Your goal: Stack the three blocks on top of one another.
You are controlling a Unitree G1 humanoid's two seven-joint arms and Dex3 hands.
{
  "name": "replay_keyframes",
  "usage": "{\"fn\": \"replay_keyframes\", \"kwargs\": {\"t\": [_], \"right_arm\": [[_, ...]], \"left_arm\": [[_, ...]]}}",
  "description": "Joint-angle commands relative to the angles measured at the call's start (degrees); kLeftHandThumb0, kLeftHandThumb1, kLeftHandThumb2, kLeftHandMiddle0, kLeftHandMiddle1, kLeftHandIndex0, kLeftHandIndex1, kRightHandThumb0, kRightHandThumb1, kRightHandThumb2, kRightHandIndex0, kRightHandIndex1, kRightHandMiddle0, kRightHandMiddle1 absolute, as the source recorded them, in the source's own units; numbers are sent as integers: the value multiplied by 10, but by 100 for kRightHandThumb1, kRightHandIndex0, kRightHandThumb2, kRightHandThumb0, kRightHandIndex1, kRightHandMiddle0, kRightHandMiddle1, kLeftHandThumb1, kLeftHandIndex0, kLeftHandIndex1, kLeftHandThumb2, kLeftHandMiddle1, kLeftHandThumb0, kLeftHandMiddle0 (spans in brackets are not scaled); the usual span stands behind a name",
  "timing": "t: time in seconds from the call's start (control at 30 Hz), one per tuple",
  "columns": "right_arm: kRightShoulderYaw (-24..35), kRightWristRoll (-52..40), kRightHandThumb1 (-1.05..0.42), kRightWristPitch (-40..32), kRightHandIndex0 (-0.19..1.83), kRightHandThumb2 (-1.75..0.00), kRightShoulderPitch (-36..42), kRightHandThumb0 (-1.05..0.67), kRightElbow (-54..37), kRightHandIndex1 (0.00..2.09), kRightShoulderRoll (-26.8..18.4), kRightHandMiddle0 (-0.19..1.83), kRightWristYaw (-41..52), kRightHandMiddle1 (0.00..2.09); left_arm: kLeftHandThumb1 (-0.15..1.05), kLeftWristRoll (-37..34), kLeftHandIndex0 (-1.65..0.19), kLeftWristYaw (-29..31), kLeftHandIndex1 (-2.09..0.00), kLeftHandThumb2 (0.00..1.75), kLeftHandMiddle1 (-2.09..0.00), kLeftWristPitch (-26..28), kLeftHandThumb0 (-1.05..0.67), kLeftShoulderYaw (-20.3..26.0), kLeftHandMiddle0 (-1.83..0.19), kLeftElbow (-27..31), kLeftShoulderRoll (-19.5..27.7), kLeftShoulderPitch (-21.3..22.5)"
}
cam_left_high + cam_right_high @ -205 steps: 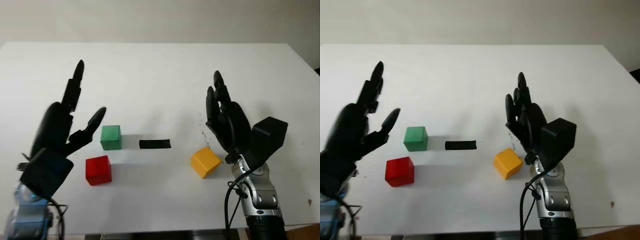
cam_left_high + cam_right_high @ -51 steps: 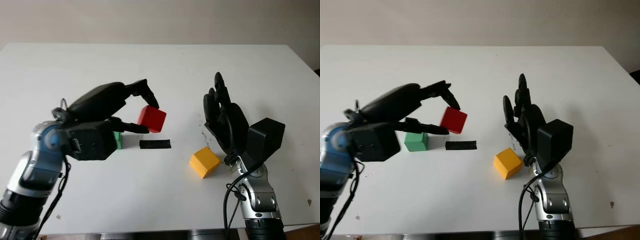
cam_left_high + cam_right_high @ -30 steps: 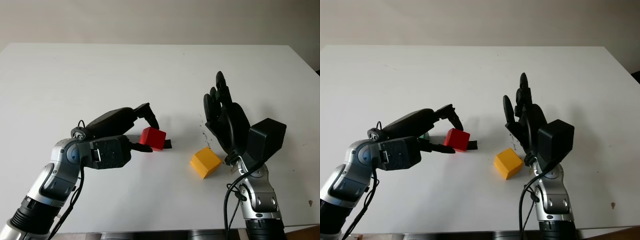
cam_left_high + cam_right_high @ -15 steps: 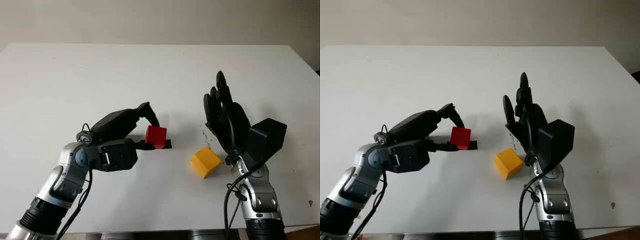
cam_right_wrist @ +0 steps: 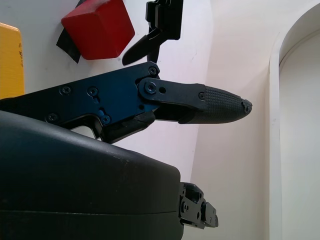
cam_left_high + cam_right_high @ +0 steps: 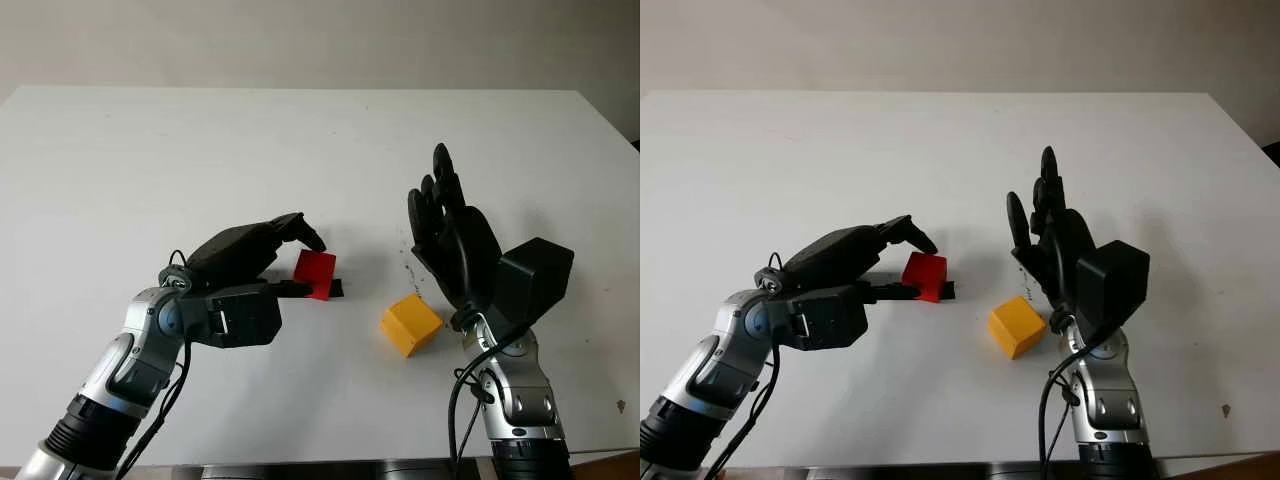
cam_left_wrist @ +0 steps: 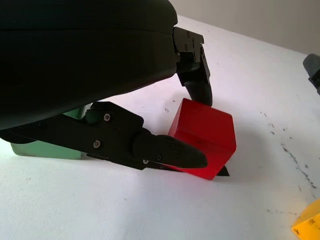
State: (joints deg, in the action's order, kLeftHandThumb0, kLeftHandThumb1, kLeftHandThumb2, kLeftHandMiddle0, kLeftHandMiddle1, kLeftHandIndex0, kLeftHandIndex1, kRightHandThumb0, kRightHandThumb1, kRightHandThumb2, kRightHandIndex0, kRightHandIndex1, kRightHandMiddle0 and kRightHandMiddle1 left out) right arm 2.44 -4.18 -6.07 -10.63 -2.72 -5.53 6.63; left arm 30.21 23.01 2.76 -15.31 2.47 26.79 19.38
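— Left hand (image 6: 262, 262)?
— Opening around small red cube block (image 6: 315, 273), frame centre, over black strip (image 6: 336, 289).
— Right hand (image 6: 450, 232)?
— Open, raised centre-right beside yellow cube block (image 6: 410, 323). Green cube block (image 7: 45, 145) behind left fingers.

No legible text or markings.

A white table (image 6: 300, 140) carries a yellow block (image 6: 410, 323) and green block (image 7: 45, 148).
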Motion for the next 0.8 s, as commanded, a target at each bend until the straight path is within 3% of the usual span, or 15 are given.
{"fn": "replay_keyframes", "kwargs": {"t": [0.0, 0.1, 0.23, 0.33, 0.47, 0.57, 0.67, 0.77], "right_arm": [[4, 0, -105, 0, -19, -52, 0, -71, -12, 0, -5, -19, 0, 0], [3, 2, -105, 1, -19, -52, -1, -71, -11, 0, -6, -19, 0, 0], [3, 2, -105, -4, -19, -53, -3, -71, -11, 0, -8, -19, 1, 0], [5, 1, -105, -2, -19, -52, -4, -71, -10, 0, -9, -19, 2, 0], [7, 4, -105, 2, -19, -52, -8, -72, -10, 0, -17, -19, 4, 0], [16, 2, -105, 15, -19, -50, -19, -68, -5, 0, -29, -19, 13, 0], [33, -13, -105, 6, -19, -42, -34, -69, -13, 0, -50, -19, 33, 0], [47, -25, -105, 11, -19, -35, -49, -68, -22, 0, -100, -17, 81, 1]], "left_arm": [[105, -1, 3, 6, -63, 13, -5, 2, -50, -1, 0, 14, 2, 4], [105, -1, -2, 15, -22, 10, -5, 12, -53, 2, 6, 28, 3, -1], [105, -10, 9, 32, -6, 9, -2, 27, -60, 9, 14, 59, 8, -8], [105, -21, 18, 44, -1, 9, 0, 45, -68, 20, 19, 90, 9, -13], [105, -75, 19, 33, 0, 14, 0, 57, -77, 68, 19, 124, -4, -20], [105, -127, 19, -3, 0, 37, 0, 42, -76, 112, 19, 134, -26, -26], [105, -163, 19, -59, 0, 48, 0, 17, -76, 157, 19, 128, -51, -33], [105, -195, 19, -116, 0, 49, 0, -26, -74, 197, 19, 109, -74, -38]]}}
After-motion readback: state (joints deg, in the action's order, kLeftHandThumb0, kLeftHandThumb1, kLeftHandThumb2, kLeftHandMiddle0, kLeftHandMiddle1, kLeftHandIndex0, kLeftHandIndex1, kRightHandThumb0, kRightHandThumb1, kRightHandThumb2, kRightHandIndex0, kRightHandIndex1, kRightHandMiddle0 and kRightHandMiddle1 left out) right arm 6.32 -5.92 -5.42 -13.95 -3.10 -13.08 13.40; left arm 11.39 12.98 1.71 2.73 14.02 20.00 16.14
